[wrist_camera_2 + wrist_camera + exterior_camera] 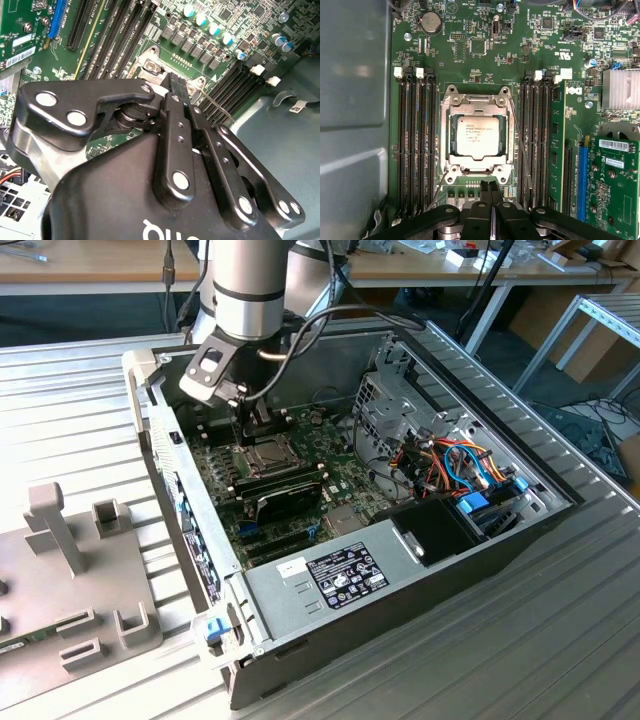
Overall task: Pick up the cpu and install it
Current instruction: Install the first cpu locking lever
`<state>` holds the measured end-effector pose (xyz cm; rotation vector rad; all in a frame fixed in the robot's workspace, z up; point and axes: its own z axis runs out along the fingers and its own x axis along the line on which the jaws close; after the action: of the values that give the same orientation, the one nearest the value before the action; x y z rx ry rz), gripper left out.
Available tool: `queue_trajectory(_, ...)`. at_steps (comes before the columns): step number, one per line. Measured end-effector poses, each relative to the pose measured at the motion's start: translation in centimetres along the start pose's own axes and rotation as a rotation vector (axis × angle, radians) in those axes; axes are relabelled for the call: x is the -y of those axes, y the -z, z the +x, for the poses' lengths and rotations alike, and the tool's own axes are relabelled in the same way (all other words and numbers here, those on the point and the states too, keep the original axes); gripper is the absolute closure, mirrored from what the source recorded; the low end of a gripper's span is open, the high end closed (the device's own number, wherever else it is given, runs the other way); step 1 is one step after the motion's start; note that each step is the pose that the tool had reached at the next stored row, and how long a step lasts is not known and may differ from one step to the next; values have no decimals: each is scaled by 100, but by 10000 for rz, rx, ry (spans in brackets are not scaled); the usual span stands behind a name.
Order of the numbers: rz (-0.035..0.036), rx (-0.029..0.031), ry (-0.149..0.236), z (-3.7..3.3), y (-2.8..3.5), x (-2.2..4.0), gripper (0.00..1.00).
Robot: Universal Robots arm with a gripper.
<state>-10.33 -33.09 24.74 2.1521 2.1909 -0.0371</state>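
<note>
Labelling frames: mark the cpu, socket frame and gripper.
cpu (479,138): first wrist view, centre of its lid.
socket frame (478,104): first wrist view, one bar.
gripper (490,186): first wrist view, between fingertips.

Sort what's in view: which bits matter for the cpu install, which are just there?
Job:
cpu, seated in its socket
socket frame
gripper, shut, at the socket's edge

Just there:
memory slots
round battery
green card
power supply
grey fixture outside the case

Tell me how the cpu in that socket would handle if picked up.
Probably stiff and unlikely to roll: the cpu is a flat square with a metal top. Likely slippery and hard to grip, lying low inside the socket frame.
</note>
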Motion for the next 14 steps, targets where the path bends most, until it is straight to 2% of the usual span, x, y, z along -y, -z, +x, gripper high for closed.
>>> queue_trajectory(4, 2, 2, -3, 0, 1, 9, 89)
queue_trajectory(9, 1, 2, 2, 1, -1, 53, 89)
queue_trajectory(14, -1, 2, 3, 0, 18, 53, 89)
